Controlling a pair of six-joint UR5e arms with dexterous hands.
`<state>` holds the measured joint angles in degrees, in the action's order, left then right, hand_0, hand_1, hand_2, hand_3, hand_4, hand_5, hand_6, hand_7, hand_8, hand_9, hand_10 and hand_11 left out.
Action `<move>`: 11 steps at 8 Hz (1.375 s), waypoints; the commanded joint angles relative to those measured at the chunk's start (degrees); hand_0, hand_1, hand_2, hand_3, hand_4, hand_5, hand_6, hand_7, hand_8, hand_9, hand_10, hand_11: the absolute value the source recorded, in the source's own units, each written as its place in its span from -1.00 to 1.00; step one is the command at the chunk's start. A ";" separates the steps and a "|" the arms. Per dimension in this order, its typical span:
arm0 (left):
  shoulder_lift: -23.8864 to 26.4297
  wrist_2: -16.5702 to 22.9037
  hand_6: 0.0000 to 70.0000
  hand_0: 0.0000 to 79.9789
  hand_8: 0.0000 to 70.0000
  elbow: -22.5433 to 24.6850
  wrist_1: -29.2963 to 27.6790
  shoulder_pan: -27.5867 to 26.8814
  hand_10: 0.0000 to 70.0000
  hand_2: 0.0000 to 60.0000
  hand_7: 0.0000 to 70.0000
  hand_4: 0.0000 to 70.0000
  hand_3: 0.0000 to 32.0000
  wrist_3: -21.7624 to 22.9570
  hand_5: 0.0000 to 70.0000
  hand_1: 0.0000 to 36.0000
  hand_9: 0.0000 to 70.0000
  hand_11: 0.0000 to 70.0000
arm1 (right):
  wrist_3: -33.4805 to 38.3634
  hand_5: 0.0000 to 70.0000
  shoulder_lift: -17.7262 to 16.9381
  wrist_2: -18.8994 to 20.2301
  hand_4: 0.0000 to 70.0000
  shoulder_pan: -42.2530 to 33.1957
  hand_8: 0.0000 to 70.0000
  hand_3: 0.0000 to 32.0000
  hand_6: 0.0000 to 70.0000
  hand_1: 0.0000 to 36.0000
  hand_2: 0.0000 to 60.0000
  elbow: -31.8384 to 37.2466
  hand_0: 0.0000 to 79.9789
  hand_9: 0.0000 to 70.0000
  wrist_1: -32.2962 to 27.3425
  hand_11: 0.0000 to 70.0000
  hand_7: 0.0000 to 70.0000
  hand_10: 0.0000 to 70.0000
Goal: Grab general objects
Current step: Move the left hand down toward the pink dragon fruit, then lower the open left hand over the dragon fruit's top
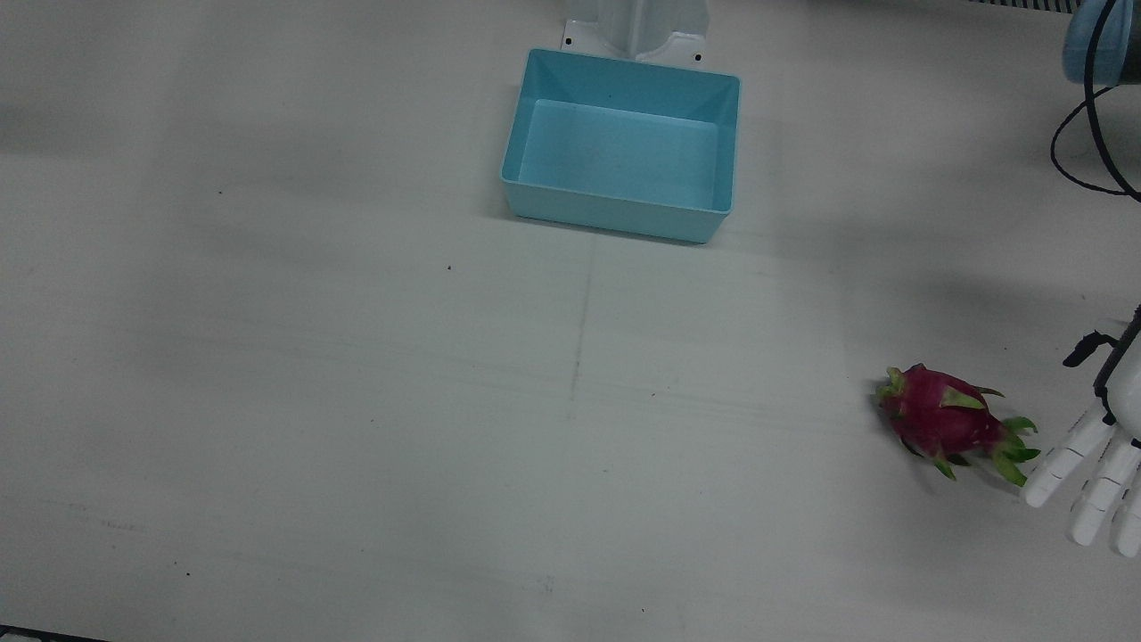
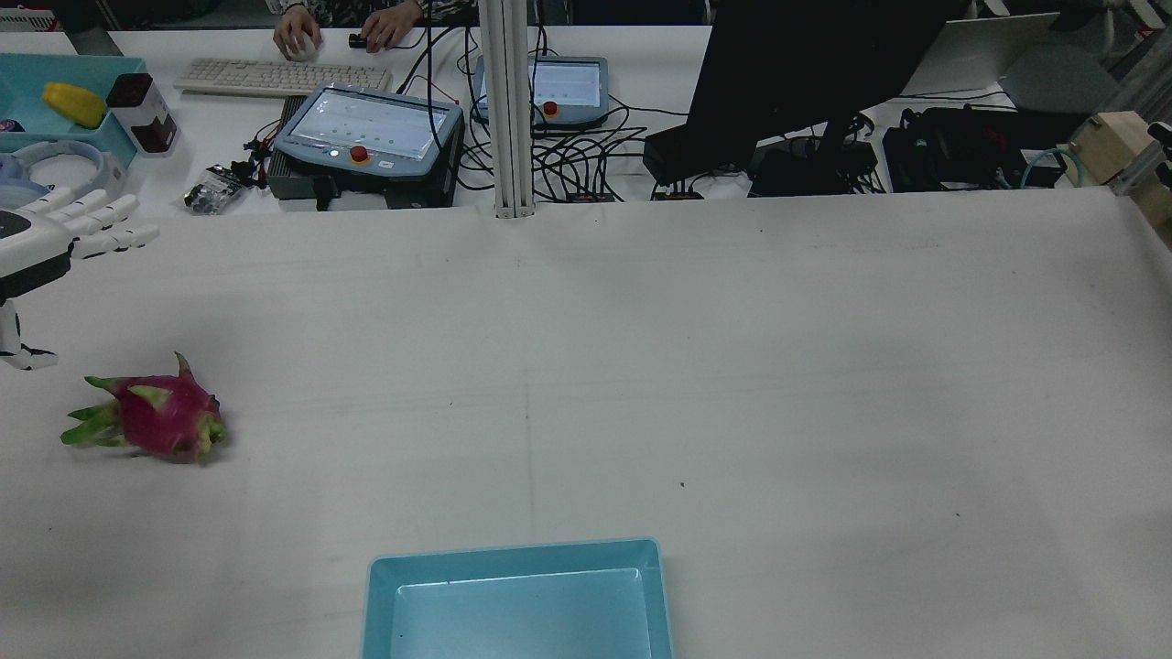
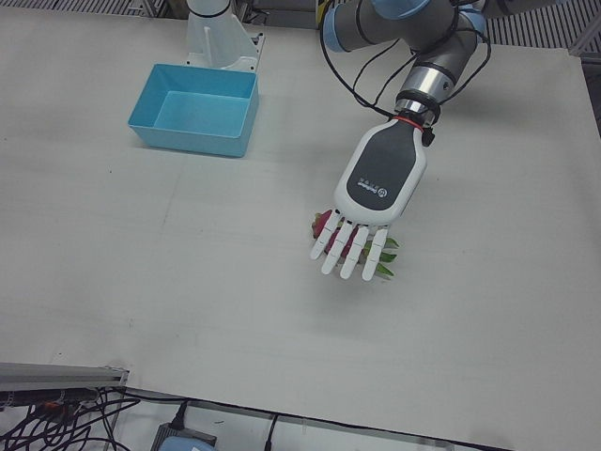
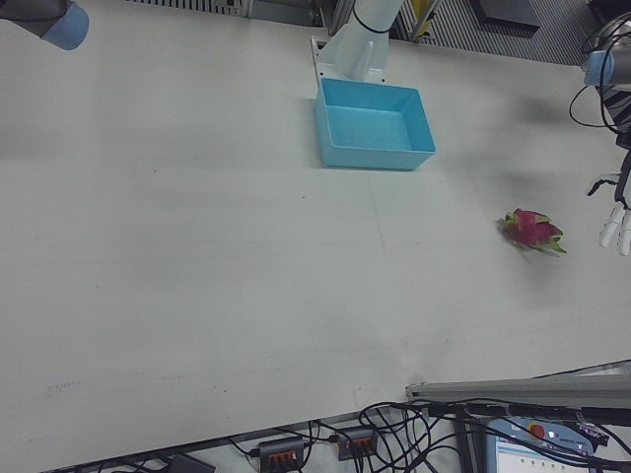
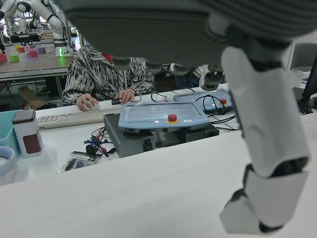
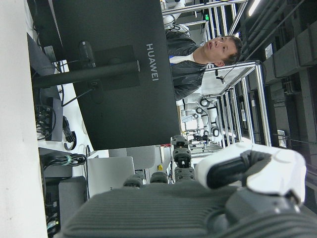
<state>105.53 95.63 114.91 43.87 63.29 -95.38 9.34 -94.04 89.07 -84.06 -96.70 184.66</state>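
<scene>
A pink dragon fruit (image 1: 945, 421) with green scales lies on the white table, on the robot's left side. It also shows in the rear view (image 2: 156, 421) and the right-front view (image 4: 532, 229). My left hand (image 1: 1095, 477) is open with its fingers stretched flat. It hovers above the table just outward of the fruit and does not touch it. In the left-front view the hand (image 3: 374, 197) hides most of the fruit (image 3: 322, 224). My right hand (image 6: 198, 208) shows only in its own view, raised, with nothing in it.
A light-blue empty bin (image 1: 615, 210) stands at the table's middle near the pedestals, also in the rear view (image 2: 513, 552). A black cable (image 1: 1083, 134) hangs by the left arm. Teach pendants (image 2: 371, 137), a keyboard and a monitor lie beyond the far edge.
</scene>
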 commanded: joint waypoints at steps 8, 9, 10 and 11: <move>-0.32 -4.66 -1.00 0.27 -1.00 -9.52 -6.52 -7.48 -1.00 0.79 -1.00 -1.00 -0.29 -8.77 -1.00 0.75 -1.00 -1.00 | 0.07 -1.00 0.00 -0.03 -1.00 -0.05 -1.00 -1.00 -1.00 -1.00 -1.00 -0.07 -1.00 -1.00 0.00 -1.00 -1.00 -1.00; -1.19 -4.58 -1.00 0.26 -1.00 -9.53 -6.78 -7.31 -1.00 0.80 -1.00 -1.00 -0.30 -8.77 -1.00 0.76 -1.00 -1.00 | -0.02 -1.00 0.00 -0.03 -1.00 -0.05 -1.00 -1.00 -1.00 -1.00 -1.00 0.02 -1.00 -1.00 -0.09 -1.00 -1.00 -1.00; -2.16 -4.57 -1.00 0.25 -1.00 -9.35 -7.22 -7.30 -1.00 0.78 -1.00 -1.00 -0.31 -8.77 -1.00 0.73 -1.00 -1.00 | 0.07 -1.00 0.00 0.05 -1.00 -0.05 -1.00 -1.00 -1.00 -1.00 -1.00 0.02 -1.00 -1.00 0.00 -1.00 -1.00 -1.00; -3.30 -4.57 -1.00 0.24 -1.00 -9.52 -8.09 -7.57 -1.00 0.60 -1.00 -1.00 -0.26 -8.86 -1.00 0.63 -1.00 -1.00 | 0.07 -1.00 0.00 0.05 -1.00 0.04 -1.00 -1.00 -1.00 -1.00 -1.00 0.02 -1.00 -1.00 0.00 -1.00 -1.00 -1.00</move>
<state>104.30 91.03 105.63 37.16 55.91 -104.00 9.37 -94.04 89.07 -84.10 -96.70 184.63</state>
